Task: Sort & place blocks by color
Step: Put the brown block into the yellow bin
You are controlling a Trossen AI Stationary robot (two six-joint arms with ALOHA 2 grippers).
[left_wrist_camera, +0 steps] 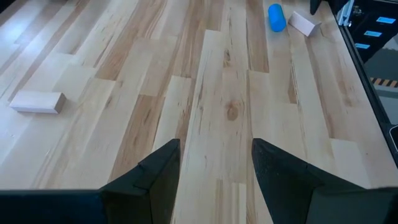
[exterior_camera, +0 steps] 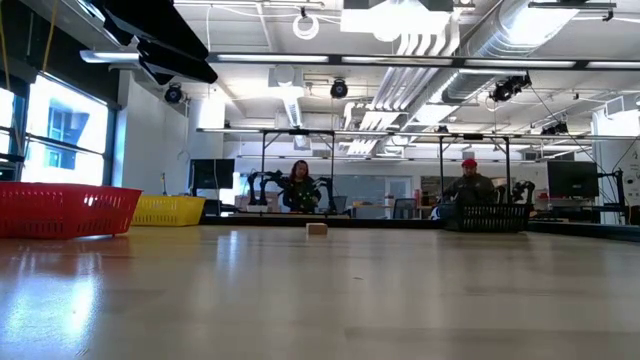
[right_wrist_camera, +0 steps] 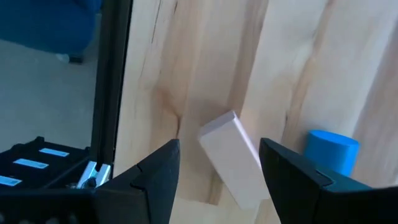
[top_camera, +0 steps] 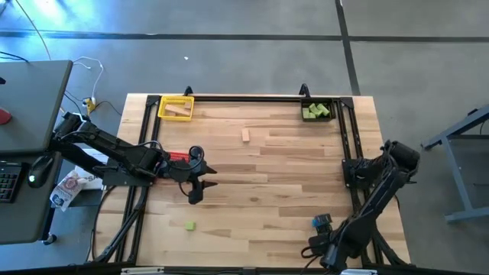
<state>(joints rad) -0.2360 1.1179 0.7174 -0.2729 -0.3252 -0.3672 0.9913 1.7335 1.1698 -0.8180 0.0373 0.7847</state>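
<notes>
The right hand (right_wrist_camera: 214, 171) hung low over the desk's (top_camera: 290, 176) near right corner, largely hidden under its own arm from above; its fingers stood apart and empty over a tan block (right_wrist_camera: 231, 158), with a blue cylinder block (right_wrist_camera: 331, 152) just beside. The left hand (top_camera: 197, 187) reached in from the left, released, holding nothing. A tan block (top_camera: 246, 135) lay mid-desk, a green block (top_camera: 189, 225) near left. Green blocks (top_camera: 315, 111) filled the far black bin (top_camera: 316, 103); tan pieces sat in the yellow bin (top_camera: 175, 107).
</notes>
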